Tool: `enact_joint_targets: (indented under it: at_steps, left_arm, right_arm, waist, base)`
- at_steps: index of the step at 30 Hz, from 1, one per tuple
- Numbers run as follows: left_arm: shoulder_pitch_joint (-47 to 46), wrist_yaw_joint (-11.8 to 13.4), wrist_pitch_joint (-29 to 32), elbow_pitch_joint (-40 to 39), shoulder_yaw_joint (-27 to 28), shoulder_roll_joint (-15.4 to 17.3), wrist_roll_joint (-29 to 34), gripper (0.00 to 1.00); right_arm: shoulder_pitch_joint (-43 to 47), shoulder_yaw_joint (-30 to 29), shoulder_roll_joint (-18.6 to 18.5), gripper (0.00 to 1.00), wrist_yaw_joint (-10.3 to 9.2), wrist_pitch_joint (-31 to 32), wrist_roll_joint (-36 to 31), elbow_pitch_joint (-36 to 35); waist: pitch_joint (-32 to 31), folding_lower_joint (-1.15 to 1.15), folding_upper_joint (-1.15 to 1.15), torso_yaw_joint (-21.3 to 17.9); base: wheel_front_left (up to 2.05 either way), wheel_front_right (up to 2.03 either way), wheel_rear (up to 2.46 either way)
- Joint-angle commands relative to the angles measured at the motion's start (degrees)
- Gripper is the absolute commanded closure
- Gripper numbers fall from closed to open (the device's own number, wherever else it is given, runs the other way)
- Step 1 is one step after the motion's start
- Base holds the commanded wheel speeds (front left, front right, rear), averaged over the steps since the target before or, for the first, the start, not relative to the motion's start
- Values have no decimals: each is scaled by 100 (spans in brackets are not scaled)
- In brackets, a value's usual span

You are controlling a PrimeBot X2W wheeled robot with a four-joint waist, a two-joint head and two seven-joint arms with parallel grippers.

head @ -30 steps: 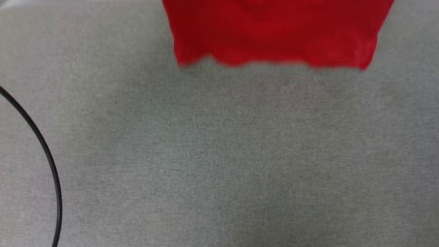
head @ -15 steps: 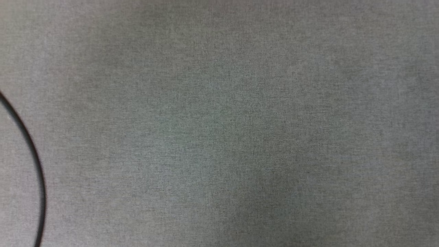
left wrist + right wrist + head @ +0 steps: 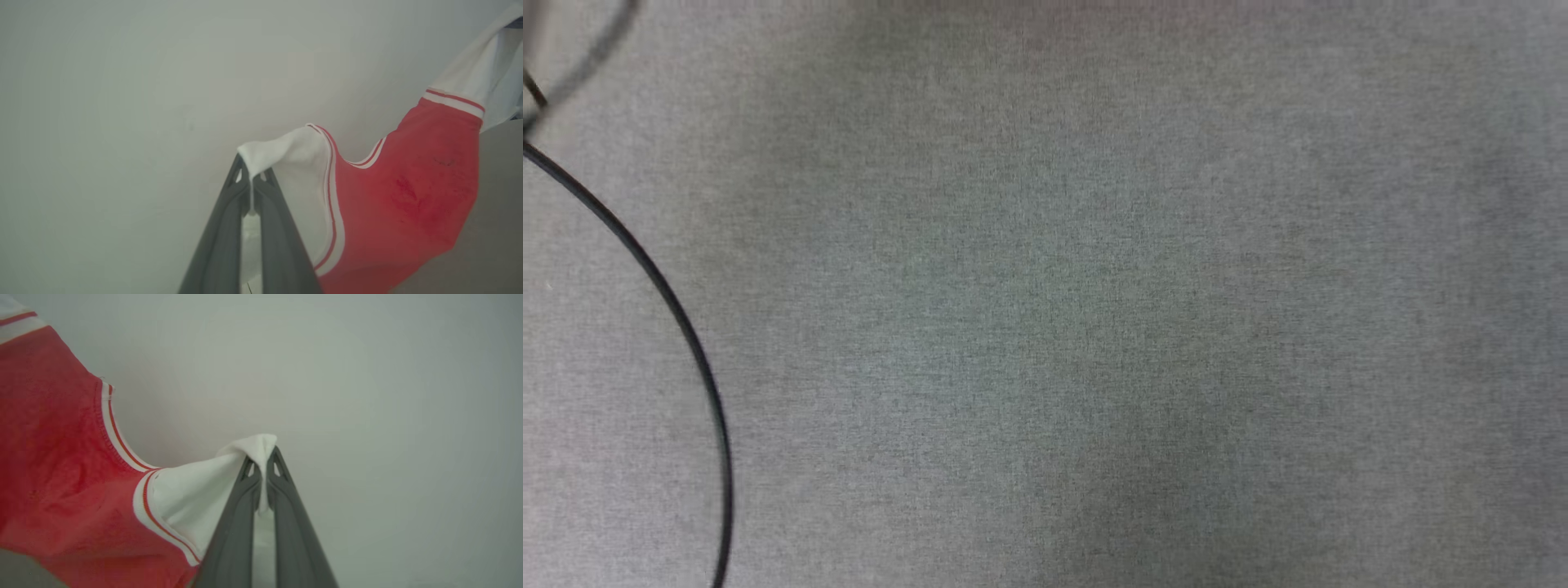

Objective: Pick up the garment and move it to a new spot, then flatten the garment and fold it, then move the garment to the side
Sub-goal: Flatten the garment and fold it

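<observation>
Left claw [image 3: 251, 179] clenched on a bunched white sleeve of the garment [image 3: 408, 196]. Red body hangs off to that claw's right. Right claw [image 3: 263, 463] clenched on the other white sleeve, red body sagging to its left. Shirt strung between both claws. Grey table [image 3: 1094, 327] carries a curved black cable [image 3: 678, 327].

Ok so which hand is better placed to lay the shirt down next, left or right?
Neither leads: the left hand and the right hand are each shut on a white sleeve of the garment, which hangs between them. Both should probably lower it together.
</observation>
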Motion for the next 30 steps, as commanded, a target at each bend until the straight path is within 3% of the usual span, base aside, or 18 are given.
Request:
enact_joint_targets:
  at_steps: [1, 7, 16, 21, 30]
  left_arm:
    - [129, 2, -49, -4, -44, -9, -40, 100]
    - [1171, 1, -335, -101, -318, 54, -344, 100]
    - [2955, 99, -612, -535, -373, 350, -553, 100]
    - [4163, 374, -643, -1190, -209, 674, -666, 100]
    - [6471, 1234, -648, -2691, 222, 1471, -807, 100]
  right_arm:
    - [140, 36, 48, 100, -6, -64, 55, 39]
    - [1164, 509, 354, 100, -6, -424, 460, 151]
    - [2612, 1251, 124, 100, -6, -796, 1249, -110]
    - [3544, 1553, -185, 100, -6, -908, 1791, -458]
    - [5091, 1872, -952, 100, -6, -1000, 2513, -1173]
  waist:
    - [-88, -1, 0, -12]
    - [-429, -1, 0, -33]
    - [-1067, -1, 0, -52]
    - [-1526, -1, 0, -152]
    - [-2089, -1, 0, -277]
  base:
    - [0, 0, 0]
    - [0, 0, 0]
    - [0, 0, 0]
    - [0, 0, 0]
    - [0, 0, 0]
